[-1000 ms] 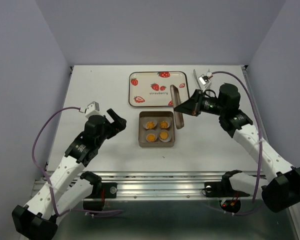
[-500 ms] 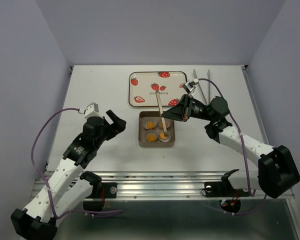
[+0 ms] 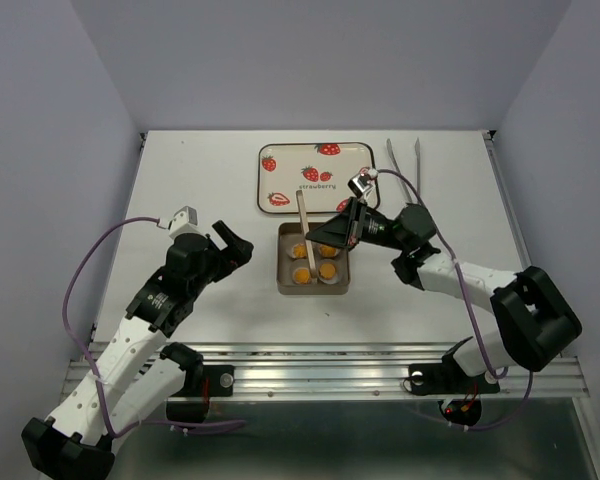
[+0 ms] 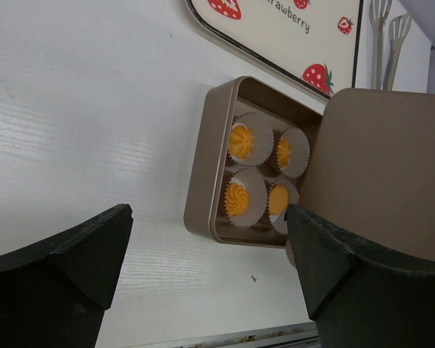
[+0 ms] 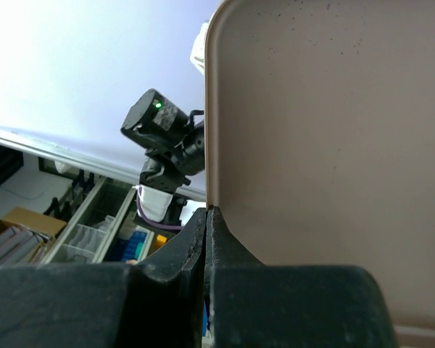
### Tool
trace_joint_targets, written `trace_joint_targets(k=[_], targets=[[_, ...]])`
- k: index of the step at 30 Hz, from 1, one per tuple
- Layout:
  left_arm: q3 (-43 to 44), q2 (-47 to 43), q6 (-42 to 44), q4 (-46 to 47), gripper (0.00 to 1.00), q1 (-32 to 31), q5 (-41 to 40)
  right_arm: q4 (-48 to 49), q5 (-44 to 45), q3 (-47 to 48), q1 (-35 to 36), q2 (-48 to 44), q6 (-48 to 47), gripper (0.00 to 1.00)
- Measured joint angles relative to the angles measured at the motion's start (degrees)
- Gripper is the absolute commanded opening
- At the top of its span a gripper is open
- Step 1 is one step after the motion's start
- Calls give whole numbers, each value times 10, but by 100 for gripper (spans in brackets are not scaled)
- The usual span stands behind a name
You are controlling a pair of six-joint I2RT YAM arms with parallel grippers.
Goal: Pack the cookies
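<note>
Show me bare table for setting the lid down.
Bare table lies left of the strawberry tray and tin, and along the near strip between tin and rail. Crowded: the centre, where the right gripper holds the lid tilted over the cookies.

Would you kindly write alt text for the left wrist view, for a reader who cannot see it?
Four orange cookies in white paper cups sit in a tan box, with a tan lid overlapping one side. The open left gripper frames the bottom edge.
</note>
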Motion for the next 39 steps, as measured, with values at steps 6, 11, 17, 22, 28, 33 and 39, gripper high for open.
trace_joint_targets(k=[6, 11, 17, 22, 28, 33, 39], targets=[[0, 1, -2, 0, 99, 0, 3, 51, 21, -14, 6, 54, 36, 1], [0, 1, -6, -1, 99, 0, 4, 95, 30, -15, 6, 86, 61, 1], [0, 2, -10, -2, 99, 0, 3, 127, 32, -15, 6, 95, 74, 2], [0, 7, -11, -2, 99, 0, 3, 154, 38, -16, 6, 126, 101, 2], [0, 10, -11, -3, 99, 0, 3, 179, 53, -16, 6, 150, 136, 5], [0, 10, -13, -4, 99, 0, 2, 185, 57, -16, 6, 155, 146, 11], [0, 10, -13, -4, 99, 0, 0, 187, 56, -15, 6, 171, 151, 18]])
